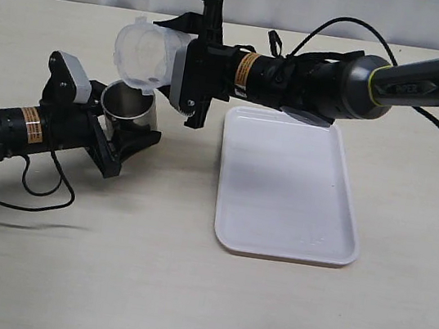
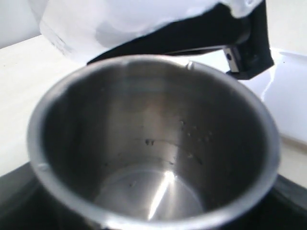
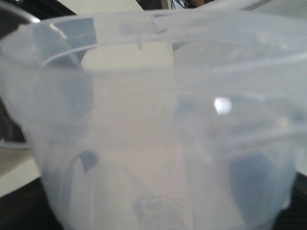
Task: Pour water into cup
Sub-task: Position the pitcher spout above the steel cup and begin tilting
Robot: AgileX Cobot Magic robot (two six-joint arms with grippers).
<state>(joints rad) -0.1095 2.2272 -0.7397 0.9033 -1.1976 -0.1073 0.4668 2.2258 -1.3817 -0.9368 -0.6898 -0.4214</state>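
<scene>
The steel cup [image 1: 130,107] stands tilted in my left gripper [image 1: 123,124], which is shut on its wall. In the left wrist view the cup [image 2: 153,143] fills the frame, and small drops of water [image 2: 192,132] cling to its inner wall. Its bottom looks glossy, and I cannot tell how much water lies there. My right gripper [image 1: 178,66] is shut on the translucent plastic pitcher [image 1: 145,56]. The pitcher lies tipped on its side, its mouth just above the cup's rim. No stream shows between them. The pitcher [image 3: 153,120] covers most of the right wrist view.
A white rectangular tray [image 1: 291,183] lies on the beige table to the right of the cup, under the right arm. Black cables loop on the table beside the left arm [image 1: 10,129] and behind the right arm.
</scene>
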